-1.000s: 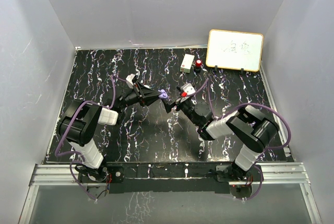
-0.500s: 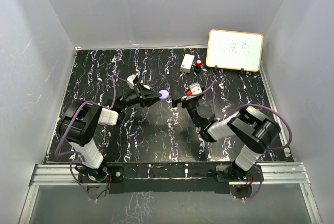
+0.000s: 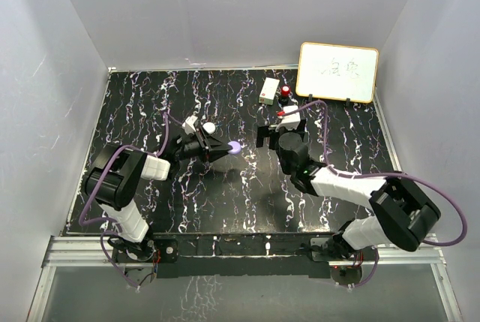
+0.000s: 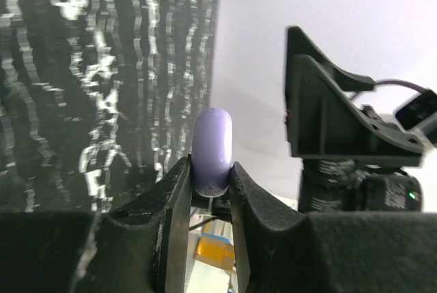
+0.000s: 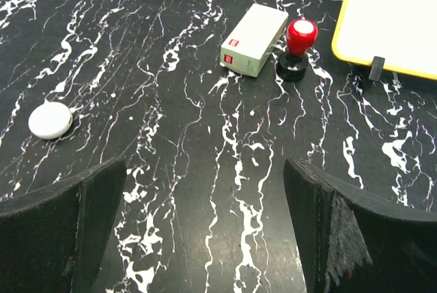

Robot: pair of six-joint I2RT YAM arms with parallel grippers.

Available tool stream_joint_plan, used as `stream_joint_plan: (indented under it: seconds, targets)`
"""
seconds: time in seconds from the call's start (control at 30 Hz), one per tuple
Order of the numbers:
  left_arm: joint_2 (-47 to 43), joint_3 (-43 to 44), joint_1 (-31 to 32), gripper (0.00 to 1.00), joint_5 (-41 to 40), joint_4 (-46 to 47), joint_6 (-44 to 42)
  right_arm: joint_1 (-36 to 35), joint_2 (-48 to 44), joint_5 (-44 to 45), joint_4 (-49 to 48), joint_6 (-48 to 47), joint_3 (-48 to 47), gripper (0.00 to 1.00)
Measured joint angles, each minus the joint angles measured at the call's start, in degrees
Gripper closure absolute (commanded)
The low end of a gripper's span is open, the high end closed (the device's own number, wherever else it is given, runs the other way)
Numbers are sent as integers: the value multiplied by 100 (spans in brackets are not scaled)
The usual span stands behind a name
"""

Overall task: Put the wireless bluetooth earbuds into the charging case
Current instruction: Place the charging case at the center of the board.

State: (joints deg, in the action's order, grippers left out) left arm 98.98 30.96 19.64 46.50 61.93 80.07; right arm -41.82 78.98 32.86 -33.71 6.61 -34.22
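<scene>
The left tool [image 3: 229, 148] is pinched narrow on a lavender round case [image 4: 212, 151], which lies about flat between the 2 fingertips and is held up off the bench [image 3: 187, 202] near its middle. In the left wrist view only the case's rounded rim shows above the tips, so whether its lid is open or shut cannot be told. A white round case [image 3: 209, 127] lies flat on the bench at about 10 o'clock from the held one, close to the left tool but apart from it. The right tool [image 3: 276, 128] hangs at 3 o'clock from the lavender case, well apart from it, with its 2 fingers spread wide and nothing between them, and it points toward 12 o'clock. Beyond it at 12 o'clock a small white box [image 5: 254, 39] lies with a red knob [image 5: 299, 42] just beside it at 3 o'clock. A yellow-framed whiteboard [image 3: 337, 72] stands at the bench's 1 o'clock corner.
</scene>
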Motion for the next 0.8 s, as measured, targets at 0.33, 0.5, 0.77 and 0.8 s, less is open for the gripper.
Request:
stream_joint_plan:
  seconds: [0.33, 0.5, 0.77, 0.8]
  targets:
    - [-98, 566, 0, 100, -914, -2236, -1569, 26, -369, -26, 612, 221, 125, 2]
    - [131, 1128, 0, 100, -1215, -2647, -1932, 33, -485, -72, 675, 293, 184, 2]
    - [944, 2046, 0, 99, -1631, -3392, -2393, 39, -824, -136, 693, 341, 354, 2]
    - [1045, 2170, 0, 100, -1668, -3458, -2439, 48, -876, -138, 695, 345, 376, 2]
